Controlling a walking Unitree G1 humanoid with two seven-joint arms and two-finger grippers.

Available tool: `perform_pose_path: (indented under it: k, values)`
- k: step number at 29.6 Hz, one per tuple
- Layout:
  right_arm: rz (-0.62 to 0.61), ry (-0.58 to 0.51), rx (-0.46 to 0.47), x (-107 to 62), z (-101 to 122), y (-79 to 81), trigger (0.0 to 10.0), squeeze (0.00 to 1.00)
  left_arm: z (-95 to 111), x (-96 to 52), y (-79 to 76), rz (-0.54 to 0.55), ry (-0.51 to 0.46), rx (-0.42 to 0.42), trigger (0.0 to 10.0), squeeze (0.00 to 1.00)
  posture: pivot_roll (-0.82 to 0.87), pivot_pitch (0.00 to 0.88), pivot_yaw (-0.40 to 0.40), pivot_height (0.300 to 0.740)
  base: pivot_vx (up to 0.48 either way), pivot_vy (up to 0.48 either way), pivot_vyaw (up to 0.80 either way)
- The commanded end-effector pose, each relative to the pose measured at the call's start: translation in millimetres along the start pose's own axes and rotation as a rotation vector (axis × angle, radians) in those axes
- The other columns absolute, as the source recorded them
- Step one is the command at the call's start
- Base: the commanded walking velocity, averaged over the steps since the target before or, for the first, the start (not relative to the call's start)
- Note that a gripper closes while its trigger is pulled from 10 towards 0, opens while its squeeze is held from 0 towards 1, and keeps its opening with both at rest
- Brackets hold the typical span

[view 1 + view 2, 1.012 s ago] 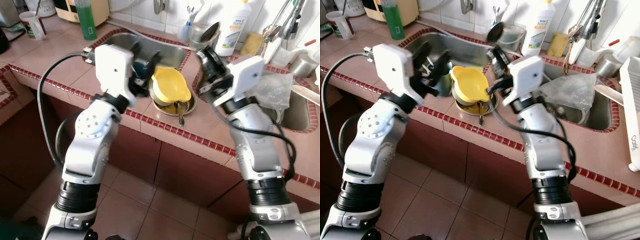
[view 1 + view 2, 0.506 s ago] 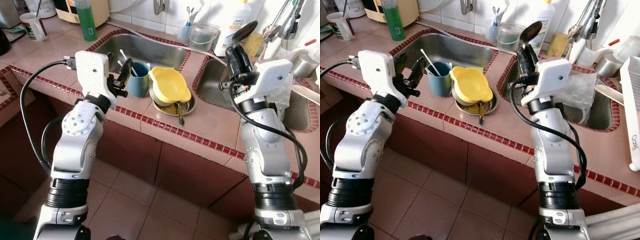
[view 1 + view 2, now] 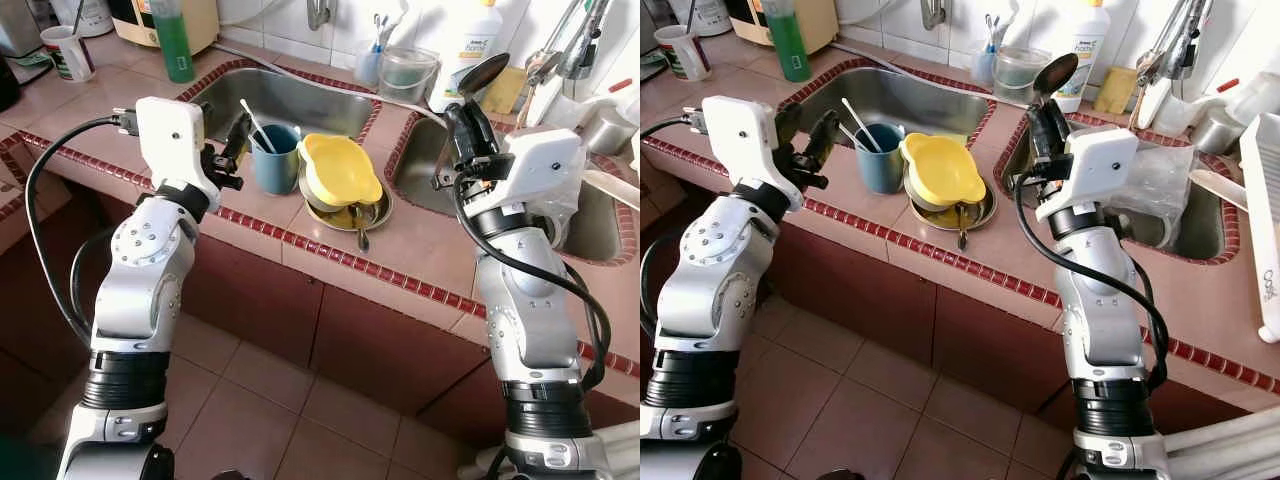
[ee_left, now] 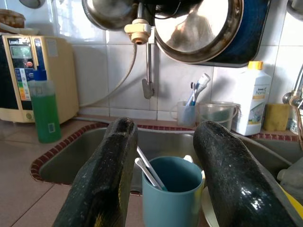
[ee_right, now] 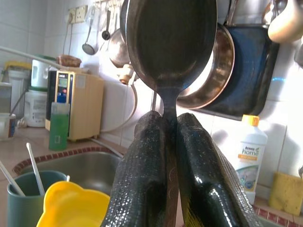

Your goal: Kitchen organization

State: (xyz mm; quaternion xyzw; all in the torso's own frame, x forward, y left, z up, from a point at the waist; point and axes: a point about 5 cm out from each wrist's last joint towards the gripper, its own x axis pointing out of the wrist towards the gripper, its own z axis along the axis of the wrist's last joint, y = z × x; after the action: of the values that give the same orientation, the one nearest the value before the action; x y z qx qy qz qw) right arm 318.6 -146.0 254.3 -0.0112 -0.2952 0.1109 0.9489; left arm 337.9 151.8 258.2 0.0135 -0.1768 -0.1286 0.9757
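Spoon (image 3: 1054,73): I have it pinched by its handle in my right gripper (image 3: 1042,118), bowl up, above the counter strip between the two sinks.
Left gripper (image 3: 238,147): fingers spread, empty, beside the blue cup (image 3: 274,158) at the left sink's front edge.

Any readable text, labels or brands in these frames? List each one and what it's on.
"home": white detergent bottle by the wall tiles; the smaller brand line above it is too blurred to read.
"LeveLuk" (likely, small): top of the beige countertop appliance; its display digits and button labels are too small to read.
White mug at the counter's far left: printed band, illegible.
Green bottle: label unreadable.
Nothing legible on the right gripper's spoon.
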Motion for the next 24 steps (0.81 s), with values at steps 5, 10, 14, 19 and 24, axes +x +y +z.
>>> perform_pose_path:
  k: [5,10,14,19,24]
  values:
    - [0.004,-0.010,-0.001,-1.4,4.8,0.4,10.0,0.00,2.0,3.5,-0.8,-0.013,-0.002,-0.007,10.0,0.00,-0.06,0.081,-0.019,0.740,0.270,0.000,0.00]
    - [0.009,-0.010,-0.001,-1.7,5.6,0.5,10.0,0.00,1.9,3.9,-0.5,-0.012,-0.003,-0.010,10.0,0.00,-0.06,0.076,-0.021,0.740,0.301,0.000,0.00]
    - [0.015,-0.008,-0.003,-1.8,5.5,0.6,10.0,0.00,2.5,4.6,-0.1,-0.011,-0.006,-0.007,10.0,0.00,-0.06,0.071,-0.024,0.740,0.307,0.000,0.00]
    - [0.019,-0.007,-0.004,-1.5,5.7,0.3,10.0,0.00,3.0,4.9,0.2,-0.011,-0.009,-0.005,10.0,0.00,-0.06,0.070,-0.024,0.740,0.307,0.000,0.00]
    - [0.021,-0.009,-0.005,-0.8,6.4,-0.2,10.0,0.00,3.4,4.8,0.2,-0.011,-0.011,-0.004,10.0,0.00,-0.06,0.069,-0.025,0.740,0.307,0.000,0.00]
